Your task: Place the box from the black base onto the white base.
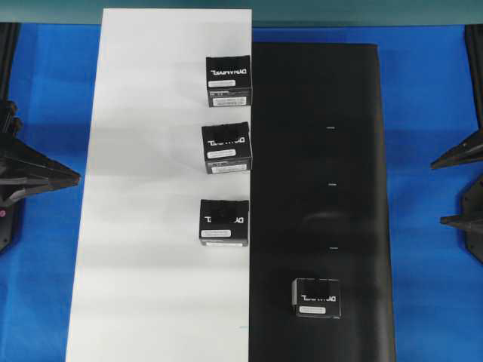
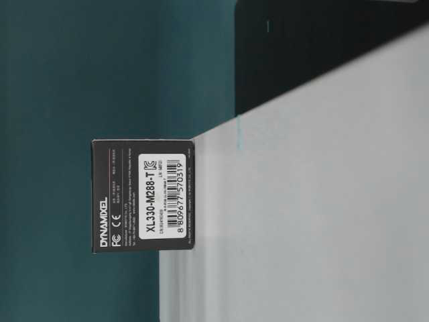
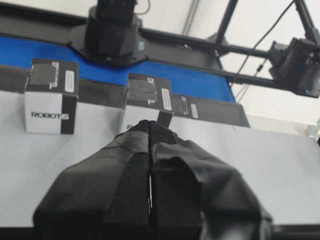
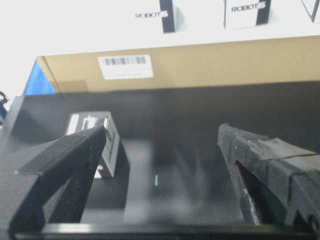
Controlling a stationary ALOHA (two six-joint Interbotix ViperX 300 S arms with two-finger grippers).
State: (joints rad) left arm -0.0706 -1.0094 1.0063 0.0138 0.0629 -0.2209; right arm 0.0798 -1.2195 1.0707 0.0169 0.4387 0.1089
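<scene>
One small black box [image 1: 317, 296] with white lettering sits on the black base [image 1: 324, 151], near its front end; it also shows in the right wrist view [image 4: 95, 131], partly behind a finger. Three like boxes [image 1: 229, 81] [image 1: 226, 148] [image 1: 224, 220] stand along the right edge of the white base [image 1: 151, 188]. My right gripper [image 1: 441, 191] hovers at the black base's right side, open and empty [image 4: 161, 132], the box off to its left. My left gripper [image 1: 75, 179] is shut on nothing [image 3: 150, 125], left of the white base.
Blue tabletop [image 1: 430, 90] surrounds both sheets. The table-level view shows one box [image 2: 144, 194] on the white base by the seam. A brown board [image 4: 200, 65] with a barcode label shows beyond the black base. Black frame struts [image 3: 225, 22] rise behind.
</scene>
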